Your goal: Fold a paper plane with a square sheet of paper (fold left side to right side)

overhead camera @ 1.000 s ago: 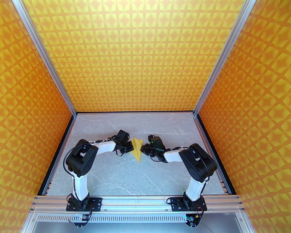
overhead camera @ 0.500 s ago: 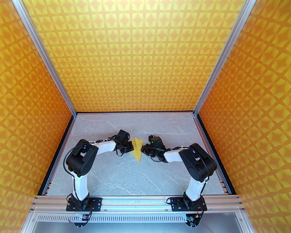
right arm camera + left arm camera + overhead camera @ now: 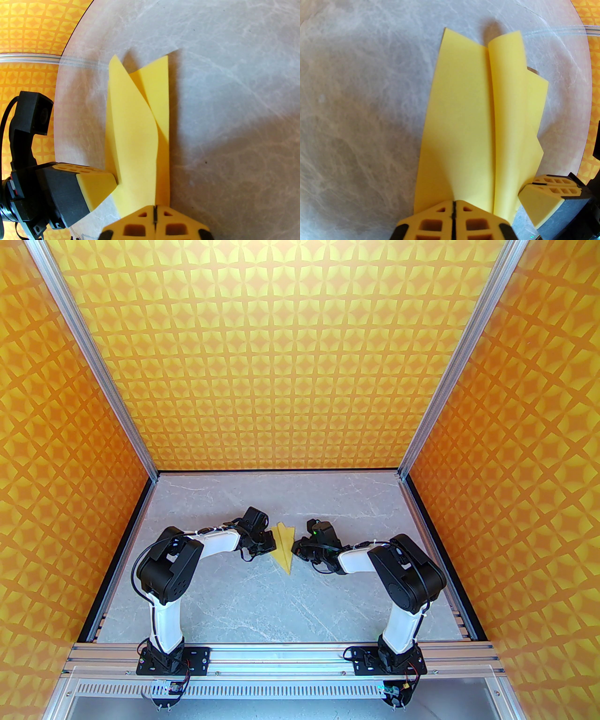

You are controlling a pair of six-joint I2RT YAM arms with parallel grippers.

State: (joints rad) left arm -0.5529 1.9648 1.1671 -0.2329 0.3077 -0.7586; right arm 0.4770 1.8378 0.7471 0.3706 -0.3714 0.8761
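Table: grey marble, lying under both pincers.
Paper plane: between the two pincers, flaps part-raised.
Left pincer: pressed together, pinching the left flap's edge.
Right pincer: pressed together at the plane's right edge; grip unclear.
Step, judged: left-over-right fold.
Next: carry the flap across and press the crease.

Grey marbled tabletop. Orange star-patterned walls left, right and far. Aluminium posts at far corners. Light bright, even.
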